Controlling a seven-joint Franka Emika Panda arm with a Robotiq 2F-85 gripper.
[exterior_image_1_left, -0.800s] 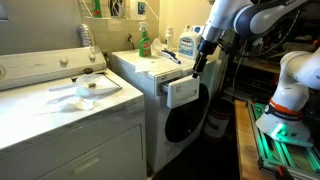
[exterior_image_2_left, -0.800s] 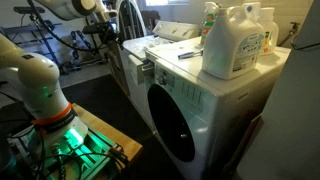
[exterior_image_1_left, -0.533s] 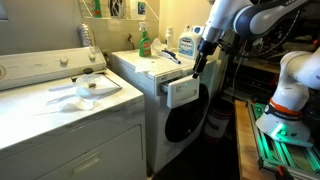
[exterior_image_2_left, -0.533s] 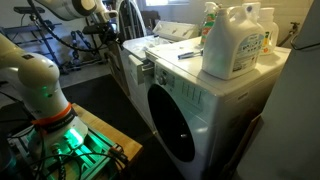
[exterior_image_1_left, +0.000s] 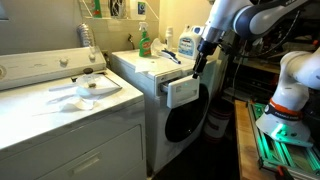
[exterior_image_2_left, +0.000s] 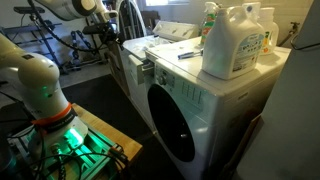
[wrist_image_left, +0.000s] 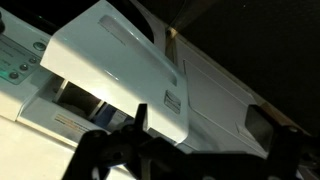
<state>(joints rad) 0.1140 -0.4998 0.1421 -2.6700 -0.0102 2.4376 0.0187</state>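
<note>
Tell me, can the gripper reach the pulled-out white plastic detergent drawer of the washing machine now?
Probably yes. The gripper hangs just above the pulled-out white plastic detergent drawer, and in an exterior view nothing stands between them.

Nothing is legible: the sticker (wrist_image_left: 172, 103) on the detergent drawer (wrist_image_left: 110, 60) and the detergent jug (exterior_image_2_left: 232, 45) label are too blurred.
</note>
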